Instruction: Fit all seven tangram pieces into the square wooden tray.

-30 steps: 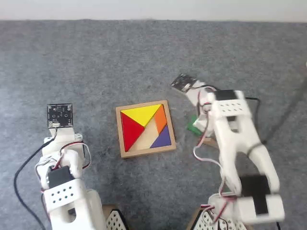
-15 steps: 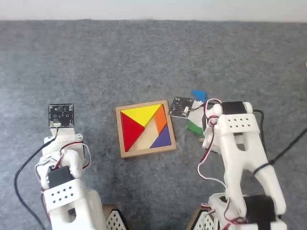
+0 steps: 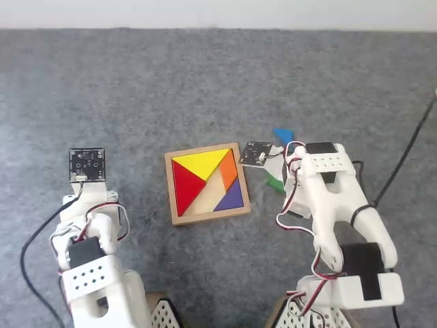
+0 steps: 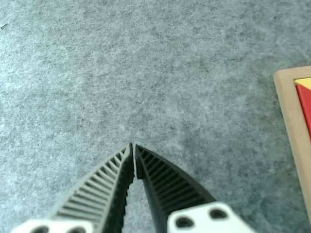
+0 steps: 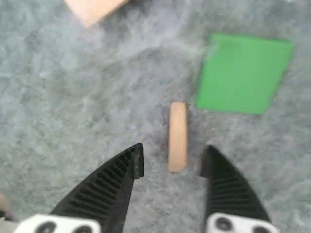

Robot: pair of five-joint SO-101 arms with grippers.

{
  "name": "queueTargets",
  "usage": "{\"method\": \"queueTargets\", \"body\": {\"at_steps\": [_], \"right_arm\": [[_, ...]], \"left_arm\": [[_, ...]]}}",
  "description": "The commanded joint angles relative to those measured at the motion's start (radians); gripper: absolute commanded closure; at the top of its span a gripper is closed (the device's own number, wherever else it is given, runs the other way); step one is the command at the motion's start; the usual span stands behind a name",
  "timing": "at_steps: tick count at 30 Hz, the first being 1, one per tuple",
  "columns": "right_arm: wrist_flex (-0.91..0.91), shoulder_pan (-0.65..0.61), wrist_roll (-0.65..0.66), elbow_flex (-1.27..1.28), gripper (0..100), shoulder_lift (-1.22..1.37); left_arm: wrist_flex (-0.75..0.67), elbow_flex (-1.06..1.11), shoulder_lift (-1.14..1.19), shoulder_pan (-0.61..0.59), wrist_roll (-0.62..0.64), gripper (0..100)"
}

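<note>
The square wooden tray [image 3: 172, 205] lies mid-table and holds yellow [image 3: 198, 164], red [image 3: 183, 186], orange [image 3: 229, 171] and purple [image 3: 231, 197] pieces, with bare wood between them. A green piece [image 3: 276, 182] lies on the carpet right of the tray, and a blue piece [image 3: 283, 134] lies farther back. My right arm [image 3: 326, 179] hangs over the green piece. My right gripper [image 5: 173, 153] is open, and a narrow tan piece [image 5: 178, 136] stands on edge between its fingers beside the green piece [image 5: 243, 73]. My left gripper [image 4: 132, 148] is shut and empty above bare carpet.
Grey carpet covers the table. My left arm [image 3: 85, 229] rests at the front left, away from the tray, whose edge [image 4: 290, 126] shows in its wrist view. A tan wooden corner [image 5: 92, 7] lies beyond the right gripper. Cables trail beside both arms.
My right arm has pulled back toward the front and its wrist has swung toward the tray, uncovering the blue piece. My left arm has not moved.
</note>
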Motion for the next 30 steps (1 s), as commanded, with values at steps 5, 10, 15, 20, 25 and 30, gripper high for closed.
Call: {"method": "queueTargets", "body": {"at_steps": [5, 10, 15, 20, 25, 30], "right_arm": [[-0.021, 0.012, -0.012, -0.02, 97.0, 0.005], [-0.012, 0.012, -0.032, -0.028, 99.2, -0.004], [0.124, 0.002, -0.072, -0.16, 99.1, -0.005], [0.314, -0.102, -0.074, -0.341, 99.1, -0.002], [0.318, -0.332, -0.144, -0.43, 99.1, 0.007], [0.153, -0.522, -0.204, -0.434, 99.1, 0.024]], "left_arm": [[-0.017, -0.035, 0.003, -0.003, -0.009, 99], [-0.017, -0.035, 0.003, -0.003, -0.009, 99], [-0.017, -0.035, 0.003, -0.003, -0.009, 99], [-0.017, -0.035, 0.003, -0.003, -0.009, 99], [-0.017, -0.035, 0.003, -0.003, -0.009, 99], [-0.017, -0.035, 0.003, -0.003, -0.009, 99]]}}
